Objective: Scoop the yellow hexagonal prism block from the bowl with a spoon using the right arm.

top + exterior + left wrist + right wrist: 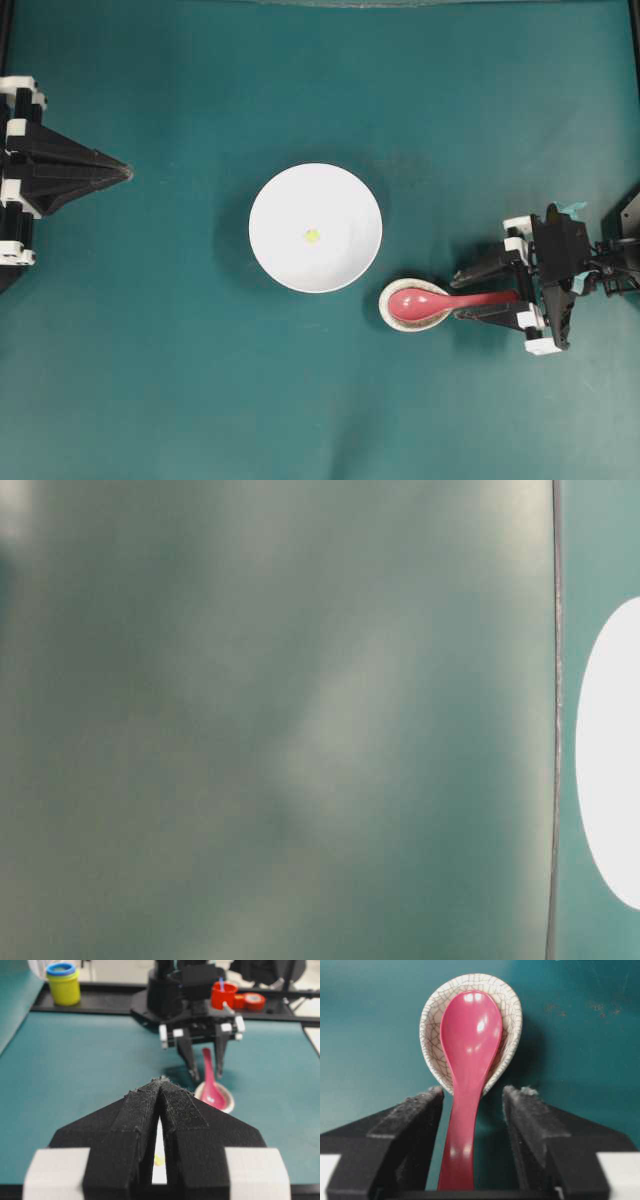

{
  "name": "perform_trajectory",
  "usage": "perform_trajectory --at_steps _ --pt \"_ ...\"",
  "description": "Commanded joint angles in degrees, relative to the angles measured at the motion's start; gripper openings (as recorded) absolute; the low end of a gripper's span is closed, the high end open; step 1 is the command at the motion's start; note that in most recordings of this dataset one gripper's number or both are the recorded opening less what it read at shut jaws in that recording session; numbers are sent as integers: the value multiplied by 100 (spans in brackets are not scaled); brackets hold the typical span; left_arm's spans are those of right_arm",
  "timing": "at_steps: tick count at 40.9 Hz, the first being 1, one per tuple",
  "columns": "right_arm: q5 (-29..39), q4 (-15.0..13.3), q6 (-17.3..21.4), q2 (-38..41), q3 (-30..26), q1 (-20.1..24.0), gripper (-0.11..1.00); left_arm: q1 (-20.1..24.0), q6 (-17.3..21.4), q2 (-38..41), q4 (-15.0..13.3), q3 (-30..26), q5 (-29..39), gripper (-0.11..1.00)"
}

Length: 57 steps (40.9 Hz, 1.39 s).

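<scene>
The white bowl (285, 205) stands mid-table with the tiny yellow hexagonal prism block (312, 236) near its centre. To its lower right the pink-red spoon (418, 303) lies with its scoop in a speckled beige spoon rest (387, 308), handle pointing right. My right gripper (472, 293) is open, its fingers on either side of the handle. In the right wrist view the spoon (470, 1035) runs between the gripper (472, 1092) fingers with a gap on each side. My left gripper (124, 172) is shut and empty at the far left. Through its slit (161, 1081) the block (158, 1160) shows.
Behind the right arm, a black tray holds a yellow pot with a blue lid (63, 982), a red cup (222, 995) and a red tape roll (254, 1001). The table-level view is blurred, with only a white curved shape (612, 750) at its right edge.
</scene>
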Motion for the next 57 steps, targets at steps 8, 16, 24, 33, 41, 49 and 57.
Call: perform_trajectory --at_steps 8,16,24,33,41,49,57 --pt "-18 18 -9 -35 -18 9 35 18 26 44 9 -70 -26 -1" --pt "-18 9 -9 -53 -44 9 24 18 18 44 9 -44 -26 -1" --pt "149 9 -35 -404 -105 9 24 18 18 44 9 -44 -26 -1" --pt "1204 18 -316 -1503 -413 -70 24 18 9 44 9 -44 -18 -1" --pt "3120 -9 -932 -2654 -1213 -123 24 18 -18 44 9 -53 18 -1" --pt "5168 -35 -1696 -3401 -2452 -141 24 18 -26 35 9 -53 97 -1" --pt "6311 -176 -2303 -3507 -3393 -176 23 18 -35 18 9 -62 272 -1"
